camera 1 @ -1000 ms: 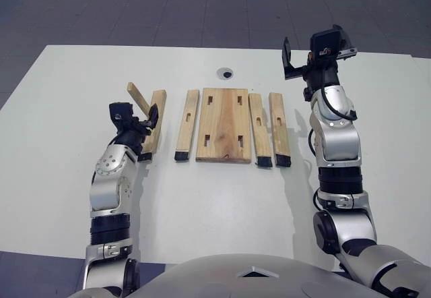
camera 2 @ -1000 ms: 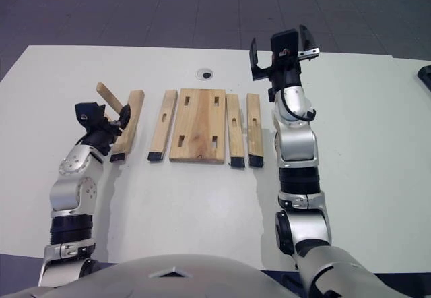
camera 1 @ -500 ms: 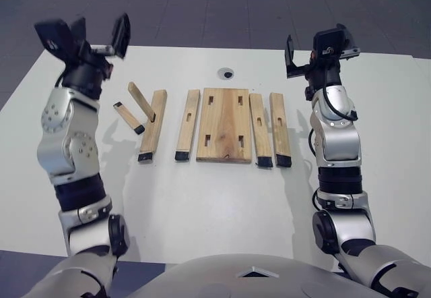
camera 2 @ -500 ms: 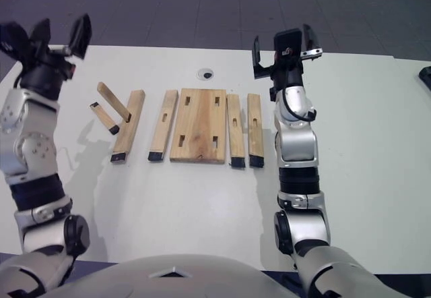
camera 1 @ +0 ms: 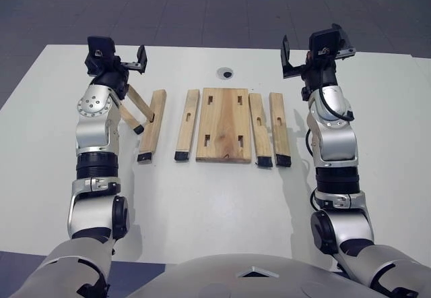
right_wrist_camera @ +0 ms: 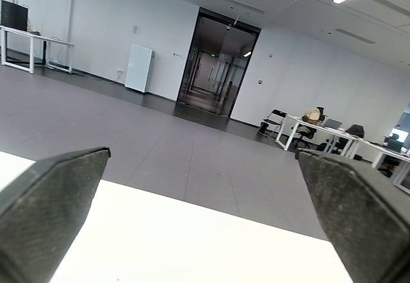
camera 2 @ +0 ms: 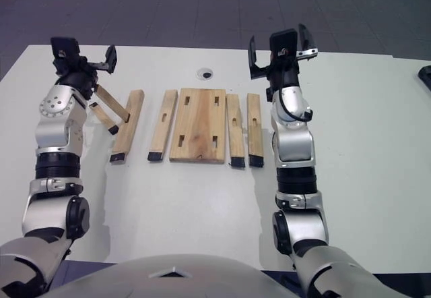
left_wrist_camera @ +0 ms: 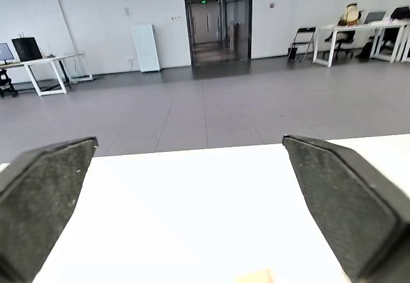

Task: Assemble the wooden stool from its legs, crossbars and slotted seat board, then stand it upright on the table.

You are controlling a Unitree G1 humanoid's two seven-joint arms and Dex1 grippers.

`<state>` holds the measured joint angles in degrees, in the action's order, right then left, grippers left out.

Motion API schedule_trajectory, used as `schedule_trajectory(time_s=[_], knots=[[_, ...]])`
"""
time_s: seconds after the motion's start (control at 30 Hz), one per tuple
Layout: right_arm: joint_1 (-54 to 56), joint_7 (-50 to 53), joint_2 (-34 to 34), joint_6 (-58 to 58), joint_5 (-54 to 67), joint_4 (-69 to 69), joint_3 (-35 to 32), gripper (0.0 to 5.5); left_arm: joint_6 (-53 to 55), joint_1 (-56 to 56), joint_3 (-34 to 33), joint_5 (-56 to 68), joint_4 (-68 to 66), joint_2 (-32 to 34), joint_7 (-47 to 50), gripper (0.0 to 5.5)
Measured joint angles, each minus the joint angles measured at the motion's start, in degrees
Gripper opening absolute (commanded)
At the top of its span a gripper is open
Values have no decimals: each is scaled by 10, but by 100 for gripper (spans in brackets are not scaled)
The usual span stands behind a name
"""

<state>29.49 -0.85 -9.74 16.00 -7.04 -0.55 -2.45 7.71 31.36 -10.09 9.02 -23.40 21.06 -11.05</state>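
Observation:
The slotted seat board (camera 1: 224,124) lies flat at the table's middle. Two legs (camera 1: 188,123) (camera 1: 152,123) lie to its left, two more (camera 1: 259,128) (camera 1: 279,126) to its right. One crossbar (camera 1: 139,101) stands slanted out of the far-left leg's slot. A short crossbar (camera 1: 129,119) lies beside it on the table. My left gripper (camera 1: 120,55) hangs open above the far-left pieces, holding nothing; its pads (left_wrist_camera: 38,200) frame bare table. My right gripper (camera 1: 315,44) is raised and open beyond the right-hand legs, with nothing in it.
A round cable hole (camera 1: 225,73) sits in the white table (camera 1: 202,197) just behind the seat board. A dark object (camera 2: 424,74) pokes in at the table's far right edge. Wide bare tabletop lies in front of the wooden parts.
My left gripper has left the short crossbar lying by the far-left leg, swung up high, then come down somewhat above the pieces. The right arm has hardly moved.

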Motion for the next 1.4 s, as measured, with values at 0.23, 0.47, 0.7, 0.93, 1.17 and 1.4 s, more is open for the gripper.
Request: schedule_trajectory(time_s=[0.23,0.47,0.7,0.93,1.17,1.4], knots=[[9,-9,-9,0,2,-8,-2,540,-16,-13,10,3,-3,-41,-8,538],[9,-7,-10,0,2,-8,-2,540,-17,-10,-38,8,1,-10,13,538],[9,-6,-7,0,2,-8,-2,540,-15,24,-51,13,19,-2,28,538],[9,-6,-6,-1,2,-9,0,540,-10,118,-53,36,88,-13,49,538],[9,-2,-4,-3,2,-11,0,540,-50,109,0,-18,-51,-20,29,538],[22,0,-2,-16,4,-39,0,540,-182,94,19,-54,-199,-29,34,538]])
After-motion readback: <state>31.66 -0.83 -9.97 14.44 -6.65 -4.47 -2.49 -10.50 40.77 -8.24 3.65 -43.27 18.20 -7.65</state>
